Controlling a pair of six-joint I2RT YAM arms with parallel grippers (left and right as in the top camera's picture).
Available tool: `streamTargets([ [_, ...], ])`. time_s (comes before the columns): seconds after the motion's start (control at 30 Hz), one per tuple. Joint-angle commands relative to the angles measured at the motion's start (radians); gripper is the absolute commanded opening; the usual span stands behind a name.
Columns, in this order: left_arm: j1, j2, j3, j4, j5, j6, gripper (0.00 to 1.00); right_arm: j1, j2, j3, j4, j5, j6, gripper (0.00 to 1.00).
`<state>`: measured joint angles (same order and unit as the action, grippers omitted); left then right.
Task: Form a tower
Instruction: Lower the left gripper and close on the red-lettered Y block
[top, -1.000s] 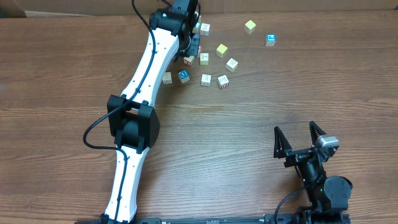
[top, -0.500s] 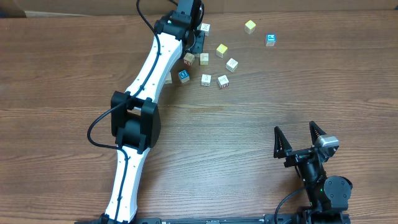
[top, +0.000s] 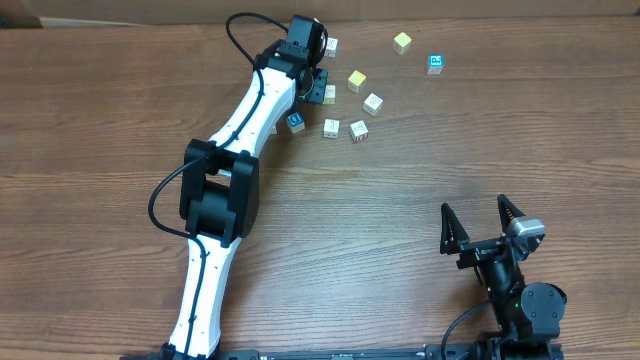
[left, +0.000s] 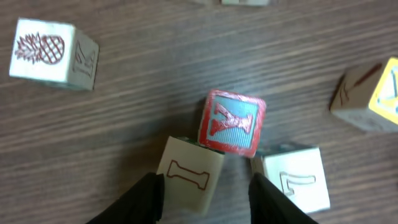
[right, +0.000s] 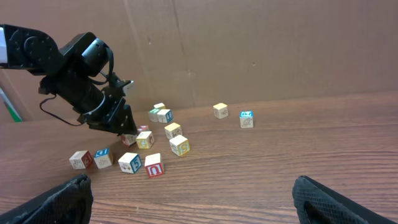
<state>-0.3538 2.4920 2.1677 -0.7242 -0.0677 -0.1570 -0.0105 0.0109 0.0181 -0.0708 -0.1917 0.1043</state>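
No tower shows in these views; small cream letter cubes lie loose at the far side of the table. My left gripper (top: 314, 86) (left: 208, 198) (right: 122, 126) hangs over that cluster with its jaws apart. A cream cube with a red "I" (left: 189, 179) sits between the fingers, beside the left one and clear of the right one. A red-and-blue cube (left: 231, 122) overlaps its far corner; whether it rests on it I cannot tell. Another cream cube (left: 292, 180) lies just outside the right finger. My right gripper (top: 474, 208) (right: 202, 199) stands open and empty near the front edge.
Loose cubes spread right of the left arm: a yellow one (top: 402, 42), a blue-faced one (top: 435, 64), another yellow (top: 357, 80), a red-faced one (top: 359, 131). A pineapple cube (left: 45, 51) lies left of the gripper. A cardboard wall (right: 249, 43) backs the table.
The left gripper's jaws have spread apart, and the left arm has come down toward the table. The red-faced cube beside it is now under the arm. The right arm is unmoved.
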Motion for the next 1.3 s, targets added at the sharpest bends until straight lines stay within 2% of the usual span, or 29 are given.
streamTargets([
  [0.0,-0.004,0.002,-0.022,0.014,-0.023,0.007,0.36,0.008,-0.008,-0.01,0.005,0.007,-0.001,1.0],
  [0.07,-0.004,0.002,-0.022,0.011,-0.049,0.007,0.3,0.008,-0.008,-0.01,0.005,0.007,-0.001,1.0],
  [0.13,-0.003,0.002,-0.022,-0.002,-0.096,0.007,0.3,0.008,-0.008,-0.01,0.005,0.007,-0.001,1.0],
  [0.37,-0.001,0.002,-0.022,-0.05,-0.375,0.008,0.32,0.008,-0.008,-0.01,0.005,0.007,-0.001,1.0],
  [0.47,0.0,0.001,-0.022,-0.053,-0.465,0.008,0.42,0.008,-0.008,-0.01,0.005,0.007,-0.001,1.0],
  [0.53,0.0,0.0,-0.013,-0.053,-0.496,0.008,0.42,0.008,-0.008,-0.01,0.005,0.007,-0.001,1.0],
  [0.63,-0.006,-0.002,0.05,-0.077,-0.476,0.006,0.42,0.008,-0.008,-0.01,0.005,0.007,-0.001,1.0],
  [0.83,-0.029,-0.002,0.212,-0.112,-0.212,-0.051,0.42,0.008,-0.008,-0.01,0.005,0.007,-0.001,1.0],
  [0.93,-0.039,0.002,0.207,-0.083,-0.166,-0.074,0.4,0.008,-0.008,-0.01,0.005,0.007,-0.001,1.0],
  [1.03,-0.049,0.007,0.166,-0.083,-0.168,-0.096,0.32,0.008,-0.008,-0.01,0.005,0.007,-0.001,1.0],
  [1.1,-0.056,0.007,0.141,-0.089,-0.167,-0.106,0.21,0.008,-0.008,-0.01,0.005,0.007,-0.001,1.0],
  [1.27,-0.078,0.007,0.087,-0.113,-0.164,-0.144,0.12,0.008,-0.008,-0.01,0.005,0.007,-0.001,1.0],
])
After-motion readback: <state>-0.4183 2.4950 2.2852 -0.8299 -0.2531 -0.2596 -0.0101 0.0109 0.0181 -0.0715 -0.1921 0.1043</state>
